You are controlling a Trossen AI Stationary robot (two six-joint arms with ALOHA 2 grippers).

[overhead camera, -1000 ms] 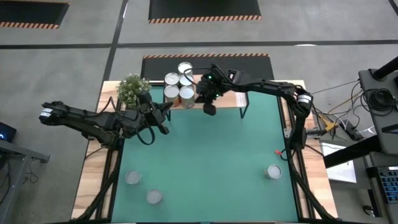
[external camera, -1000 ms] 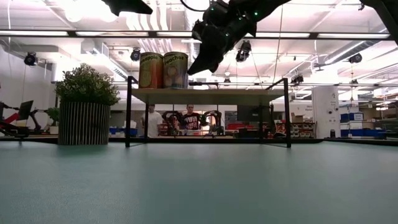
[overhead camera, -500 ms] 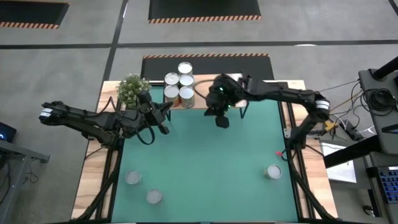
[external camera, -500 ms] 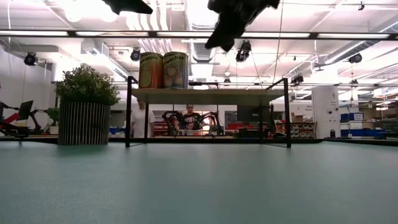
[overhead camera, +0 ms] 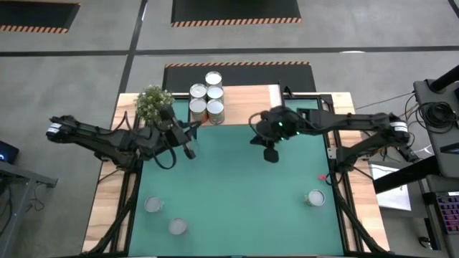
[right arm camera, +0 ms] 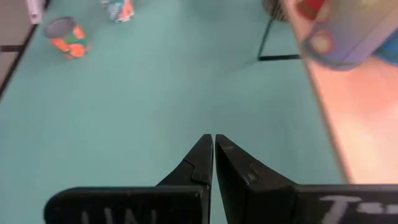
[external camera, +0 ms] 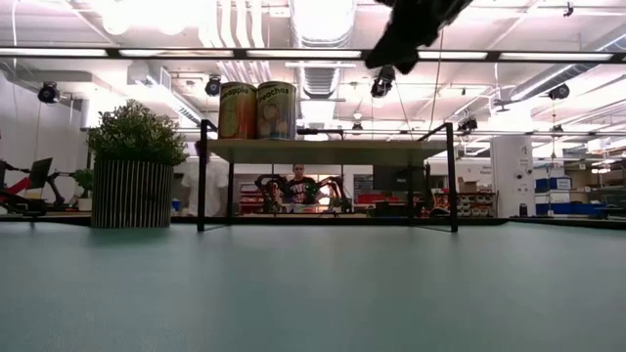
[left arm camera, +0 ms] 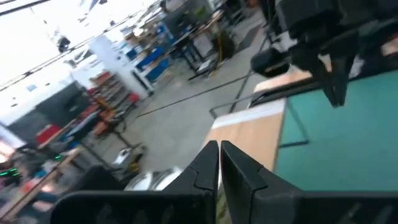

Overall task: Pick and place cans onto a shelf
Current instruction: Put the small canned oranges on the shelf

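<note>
Several cans (overhead camera: 206,94) with silvery tops stand grouped on the left end of the light-wood shelf (overhead camera: 247,100) at the table's far edge. Two of them (external camera: 257,110) show in the low view on the board (external camera: 328,150). Two cans (overhead camera: 153,205) (overhead camera: 177,226) stand on the green table at the near left and one (overhead camera: 315,197) at the near right. My right gripper (overhead camera: 271,153) is shut and empty, high above the table, in front of the shelf's right half (right arm camera: 214,144). My left gripper (overhead camera: 188,147) is shut and empty near the shelf's left end (left arm camera: 219,152).
A potted green plant (overhead camera: 153,102) stands left of the shelf at the far left (external camera: 137,166). The shelf's thin black legs (external camera: 202,176) stand on the green top. Wooden side rails (overhead camera: 104,208) flank the green surface. People show in the room beyond (external camera: 298,186).
My right gripper has drawn back from beside the cans on the shelf, going toward the table's right and near edges, and stays high. My left gripper no longer shows at the top of the low view. The cans have stayed in place.
</note>
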